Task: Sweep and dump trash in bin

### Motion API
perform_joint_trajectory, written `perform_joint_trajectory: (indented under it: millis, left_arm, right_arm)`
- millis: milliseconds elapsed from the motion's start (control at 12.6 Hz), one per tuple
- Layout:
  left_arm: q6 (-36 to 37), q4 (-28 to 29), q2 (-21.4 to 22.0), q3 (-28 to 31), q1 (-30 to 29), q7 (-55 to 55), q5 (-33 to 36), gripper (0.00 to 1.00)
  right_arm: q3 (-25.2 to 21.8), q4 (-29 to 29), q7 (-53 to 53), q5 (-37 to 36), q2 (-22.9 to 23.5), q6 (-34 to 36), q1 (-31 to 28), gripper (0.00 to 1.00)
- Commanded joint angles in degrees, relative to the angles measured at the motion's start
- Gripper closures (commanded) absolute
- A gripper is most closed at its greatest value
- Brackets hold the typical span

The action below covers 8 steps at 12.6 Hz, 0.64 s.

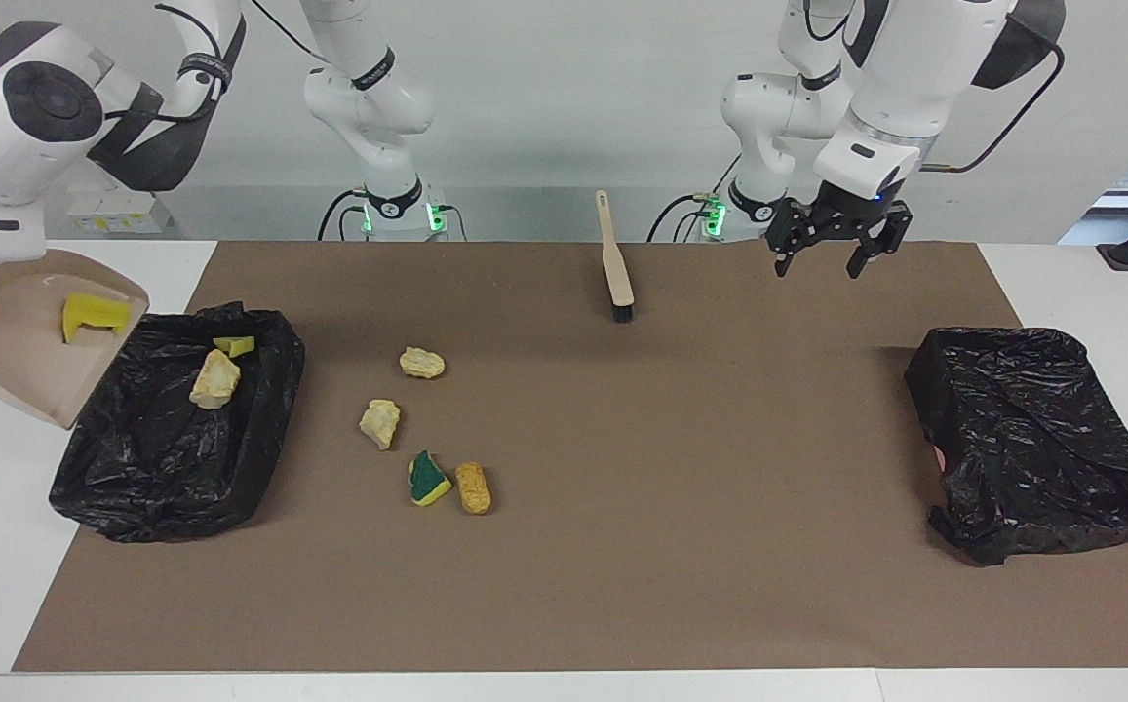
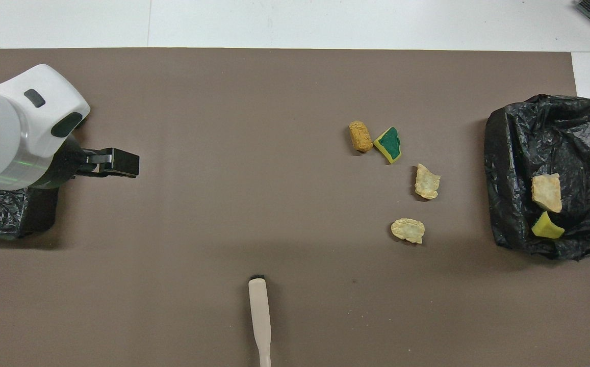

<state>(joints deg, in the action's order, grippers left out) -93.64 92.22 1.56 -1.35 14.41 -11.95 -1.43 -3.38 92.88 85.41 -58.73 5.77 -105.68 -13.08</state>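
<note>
**A:** Facing view first, what's each claw up to?

**B:** The left gripper hangs empty over the brown mat, fingers apart, toward its own end of the table. The hand brush lies on the mat off to its side, well apart from it. The right gripper's fingers are hidden at the frame edge, but it's clamped on the handle of the beige dustpan, tipped beside the lined bin. One yellow sponge bit sits in the pan just below that claw. A cream lump and a small yellow bit are already in the bin.

**A:** And the rest of the trash?

**B:** On the mat between the two claws, nearer the bin: two cream lumps, a green-and-yellow wedge and a tan lump touching it.

**A:** Overhead?

**B:** The left gripper is beside the second black bag. Same four scraps well away from it, and two pieces in the bin. Right claw isn't visible there.
</note>
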Motion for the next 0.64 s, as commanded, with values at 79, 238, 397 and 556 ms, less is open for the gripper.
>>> perform_joint_trajectory:
  millis: [79,238,397,556]
  left_arm:
    - [7.76,-5.63,-1.21,-0.50,-4.20,6.65,0.20,0.00]
    - [10.66,-7.14,-1.21,-0.50,-5.87,9.21,0.29,0.00]
    - [11.37,-7.93,-1.30,-0.50,-6.41,10.97,0.64,0.00]
    - [13.73,-10.47,-1.91,-0.50,-7.19,11.59,0.73,0.00]
  right_arm:
    - [0.65,0.10,2.22,-0.34,-0.23,-2.23,0.24,1.00]
    - [0.65,0.89,2.48,-0.86,-0.32,-8.02,0.34,1.00]
    - [0.65,0.98,6.33,-1.21,-0.23,-11.91,0.34,1.00]
    - [0.65,0.90,8.90,-0.95,-0.32,-11.57,0.34,1.00]
